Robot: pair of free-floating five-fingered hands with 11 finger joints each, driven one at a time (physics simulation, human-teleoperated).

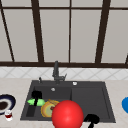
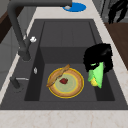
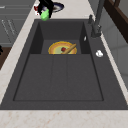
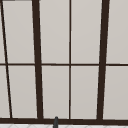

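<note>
Simulated kitchen seen across a dark grey single-basin sink (image 1: 105, 100) set in a pale marbled counter (image 1: 15, 85), below a tall window with dark brown bars (image 4: 37, 62). Left hand (image 1: 36, 95) black, hovering above the basin's near-left corner, fingers curled down and clamped on a bright green wedge-shaped sponge-like object (image 1: 35, 102); in the left side view the same hand (image 2: 98, 56) above the green piece (image 2: 98, 74), which hangs tilted with a yellowish patch at its lower end, just beside the plate and apart from it. Round yellow-rimmed plate with a greenish centre (image 2: 66, 83) lying flat on the floor of the basin, a small red morsel (image 2: 64, 80) at its middle and a brown wooden stick-like utensil (image 2: 58, 75) resting slantwise across its rim. Right hand (image 1: 91, 119) low at the sink's front edge, to the right of a large glossy red ball (image 1: 67, 115) that covers part of the plate in the front view; cannot tell whether its fingers are apart or together. Dark grey tap (image 1: 56, 72) upright behind the basin. On the counter at far left, a dark blue bowl (image 1: 6, 103) with a small red-and-white cup (image 1: 8, 115) near it; at far right, a blue round dish (image 1: 125, 105).
</note>
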